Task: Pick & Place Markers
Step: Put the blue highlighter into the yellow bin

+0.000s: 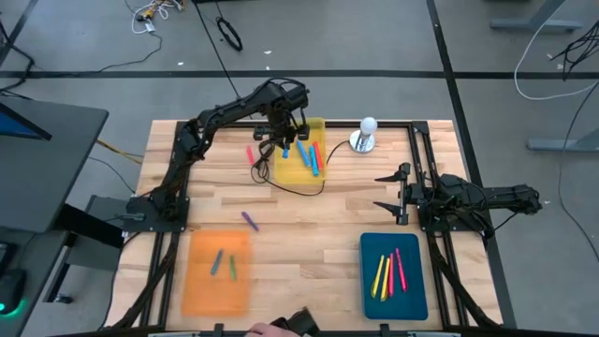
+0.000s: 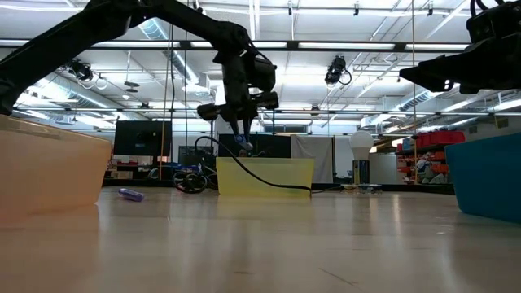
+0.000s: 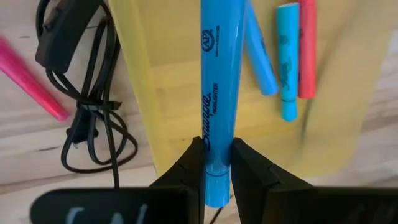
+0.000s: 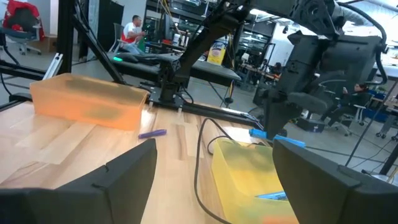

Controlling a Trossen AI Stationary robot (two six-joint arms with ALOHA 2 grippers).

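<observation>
Pinching a blue marker (image 3: pixel 219 106) near one end, the left gripper's (image 3: pixel 217 163) fingers (image 3: pixel 186 168) are clenched on its barrel, the rest of it sticking out ahead of them above the yellow tray (image 1: pixel 301 159). More blue markers and a red one (image 3: pixel 306 50) lie inside that tray; a pink marker (image 3: pixel 31 78) and a coiled black cable (image 3: pixel 93 112) rest on the surface (image 1: pixel 309 220) just beside it. Farther off, a purple marker (image 1: pixel 250 220) lies alone near the orange tray (image 1: pixel 217 272). The right gripper (image 1: pixel 391 196) waits with fingers spread wide at the surface's right side, near the teal tray (image 1: pixel 394 277).

Bright overhead lighting, soft shadows, blurry foregrounds
</observation>
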